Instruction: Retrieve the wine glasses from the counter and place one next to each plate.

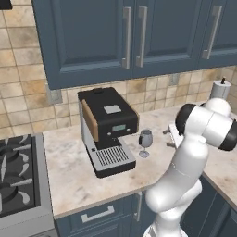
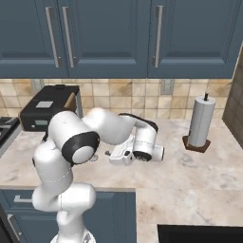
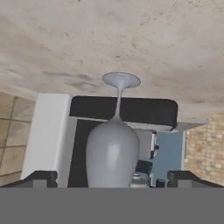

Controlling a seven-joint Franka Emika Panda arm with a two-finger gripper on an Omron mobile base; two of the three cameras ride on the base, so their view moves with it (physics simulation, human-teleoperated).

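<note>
Presently we record the gripper (image 3: 111, 177) spread wide with the wine glass (image 3: 113, 151) centred ahead of its fingertips (image 3: 41, 178) on the counter (image 3: 131, 39), the coffee machine (image 3: 124, 109) just behind; we judge closing off-centre on the rounded bowl could tip it.

The arm (image 1: 185, 171) is glossy white with rounded, tube-like links, black bands at its joints, and small dark fingertips (image 3: 41, 178).

Coffee machine (image 1: 107, 129), stove (image 1: 16, 178) – paper towel roll (image 2: 200, 122)
</note>
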